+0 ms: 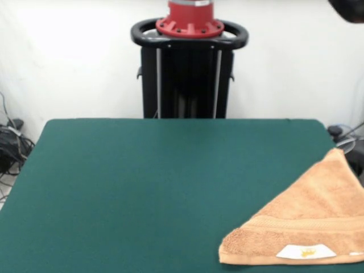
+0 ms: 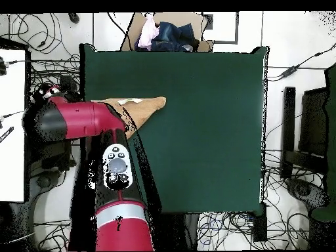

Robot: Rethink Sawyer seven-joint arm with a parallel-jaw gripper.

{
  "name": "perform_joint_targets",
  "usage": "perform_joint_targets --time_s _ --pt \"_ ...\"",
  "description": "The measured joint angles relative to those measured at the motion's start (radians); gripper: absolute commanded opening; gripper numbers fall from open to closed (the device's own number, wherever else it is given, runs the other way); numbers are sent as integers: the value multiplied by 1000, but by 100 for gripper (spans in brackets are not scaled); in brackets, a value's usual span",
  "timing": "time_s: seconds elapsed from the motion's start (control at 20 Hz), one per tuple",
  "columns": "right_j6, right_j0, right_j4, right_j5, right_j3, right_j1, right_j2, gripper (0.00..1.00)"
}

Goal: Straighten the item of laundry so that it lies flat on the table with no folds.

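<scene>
The item of laundry [image 1: 307, 224] is lying folded into a triangle at the table's [image 1: 142, 193] edge; the claw is apparently hiding under the arm [image 2: 85, 121] overhead, its state undeterminable, so the towel's place relative to it cannot be told.

Wall: we see a plain white wall [image 1: 68, 57] behind the table, evenly lit.
Floor: we see a pale floor [image 2: 289, 46] in the overhead view, strewn with black cables [image 2: 39, 29] on every side.
Box: at 12 o'clock of the overhead view we find an open brown cardboard box [image 2: 134, 29] holding pink and dark blue cloth [image 2: 164, 33].
Furniture: at 3 o'clock stands dark equipment [image 2: 314, 111]; at 9 o'clock a white panel with a black frame [image 2: 13, 118].
Cables: in the front view we see a dark tangle of cables [image 1: 10, 142] at 9 o'clock.
</scene>
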Motion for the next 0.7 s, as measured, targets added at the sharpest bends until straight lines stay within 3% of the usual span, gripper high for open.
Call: perform_joint_targets --time_s 0.3,0.7 --pt "0 62 -85 65 -74 13 -69 0" --pt "0 81 -157 84 -113 19 -91 0"
